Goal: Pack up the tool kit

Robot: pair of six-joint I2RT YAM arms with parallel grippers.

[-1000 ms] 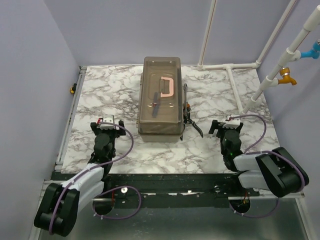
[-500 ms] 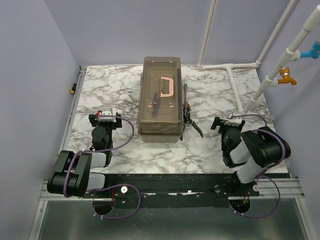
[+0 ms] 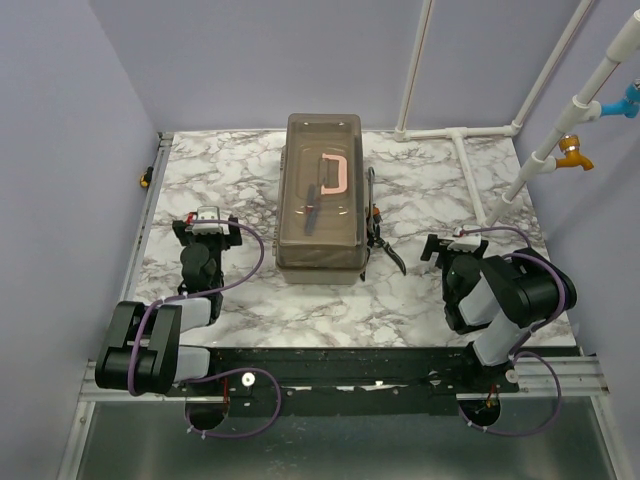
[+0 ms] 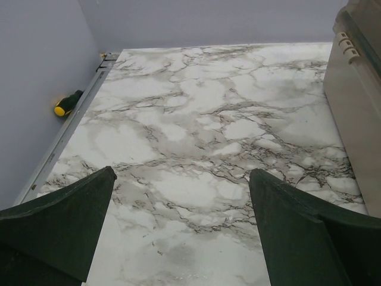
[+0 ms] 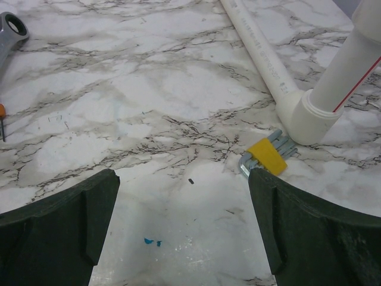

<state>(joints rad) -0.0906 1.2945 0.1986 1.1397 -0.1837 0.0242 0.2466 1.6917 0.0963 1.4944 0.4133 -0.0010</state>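
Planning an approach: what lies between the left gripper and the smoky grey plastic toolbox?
Top view shows only bare marble tabletop between left gripper and toolbox.

Through the smoky lid of the toolbox (image 3: 322, 140), a long dark item (image 3: 312, 210) inside was too dim to identify. Hand tools (image 3: 377, 228) lying along its right side included a pair of pliers. The right wrist view's left edge cut off a wrench (image 5: 11, 31). A yellow-and-black object (image 4: 67, 103) at the desk's (image 4: 196, 137) left edge looked like a screwdriver.

Marble-patterned table (image 3: 250, 300), lilac walls (image 3: 60, 130)
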